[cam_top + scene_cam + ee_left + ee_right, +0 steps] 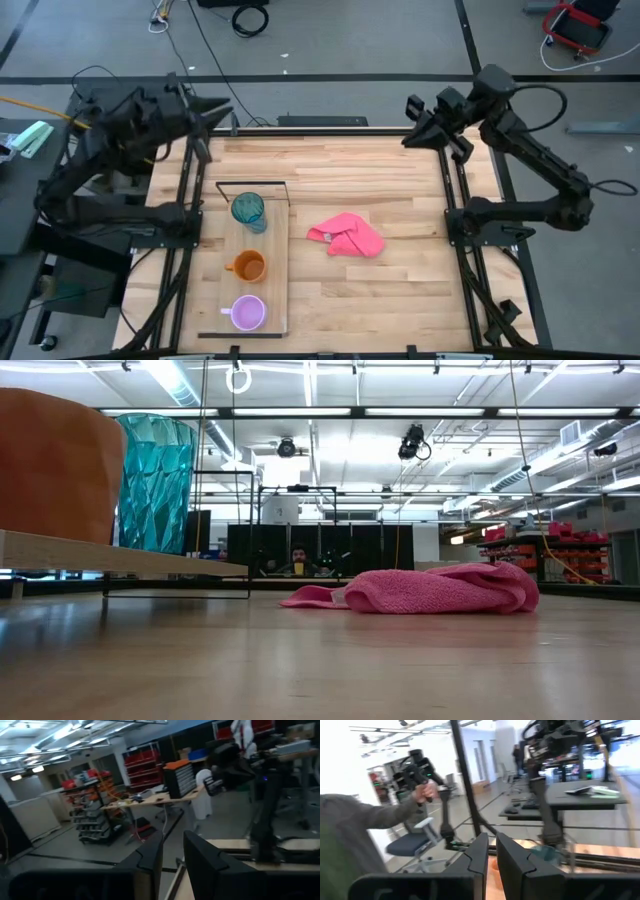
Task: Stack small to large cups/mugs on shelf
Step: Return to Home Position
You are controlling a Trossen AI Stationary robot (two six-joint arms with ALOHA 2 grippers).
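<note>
1. My L gripper [222,108] hangs at the far-left corner of the table [400,290], well apart from the shelf [276,240]. Fingers [150,865] have a narrow gap w/ nothing between them: released.
2. My R gripper [412,135] is at the far-right corner, pointing in over the table edge. Fingers [515,865] are all but touching, clenched on nothing.
3. Shelf lies on the table's left side, long axis running far to near, w/ a black wire frame [250,184] at its far end.
4. Three cups stand on it in one row, upright, mouths up, none touching:
   - teal tumbler [249,209] at the far end, by the frame
   - orange mug [248,266] in the middle, handle to the left
   - lilac mug [248,313] at the near end, handle to the left
5. Pink cloth [347,235] lies crumpled approx. mid-table, right of the shelf, not touching it.
6. Low view: tumbler and orange mug stand side by side on the plank.
7. R wrist view: a person's sleeve [350,825] shows in the room beyond.
</note>
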